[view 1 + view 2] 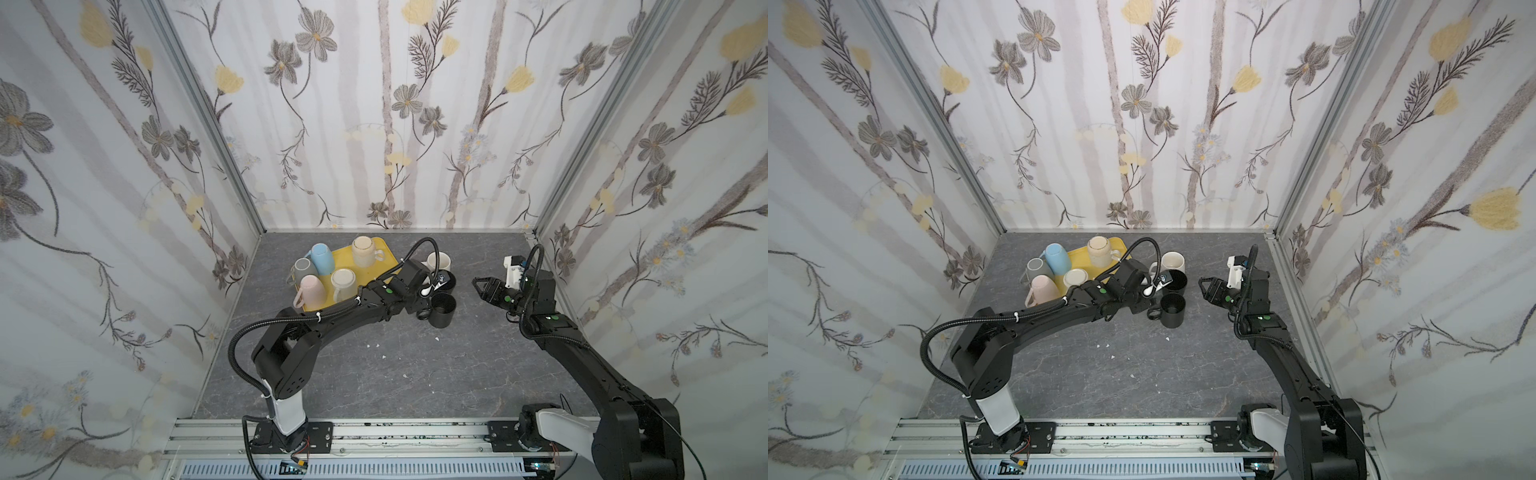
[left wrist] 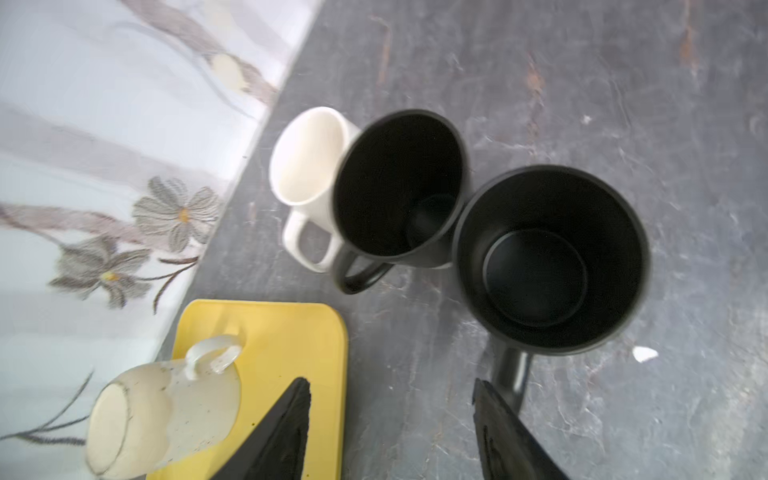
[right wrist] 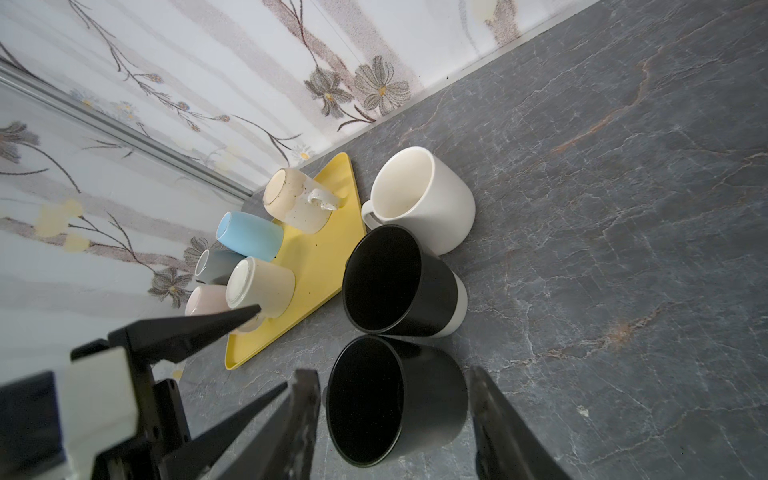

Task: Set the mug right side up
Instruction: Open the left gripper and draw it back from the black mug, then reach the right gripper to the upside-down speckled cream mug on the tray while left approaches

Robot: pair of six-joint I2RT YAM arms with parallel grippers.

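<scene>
A black mug [image 1: 444,309] [image 2: 548,257] stands upright on the grey table, mouth up. Its handle [image 2: 513,374] points toward my left gripper [image 2: 390,415]. That gripper is open and holds nothing; one finger is over the yellow tray's [image 2: 291,332] corner, the other beside the handle. My right gripper [image 1: 478,286] [image 3: 392,415] hovers open and empty to the right of the mug [image 3: 432,399], apart from it. Several mugs stand upside down on the tray [image 1: 388,259], among them a speckled one [image 1: 364,251] and a blue one [image 1: 323,257].
Behind the black mug stand two more upright mugs, touching: a white one [image 1: 439,262] and a black one with a white base [image 3: 399,282]. Small white chips [image 1: 437,339] lie on the table. Walls close in the back and both sides.
</scene>
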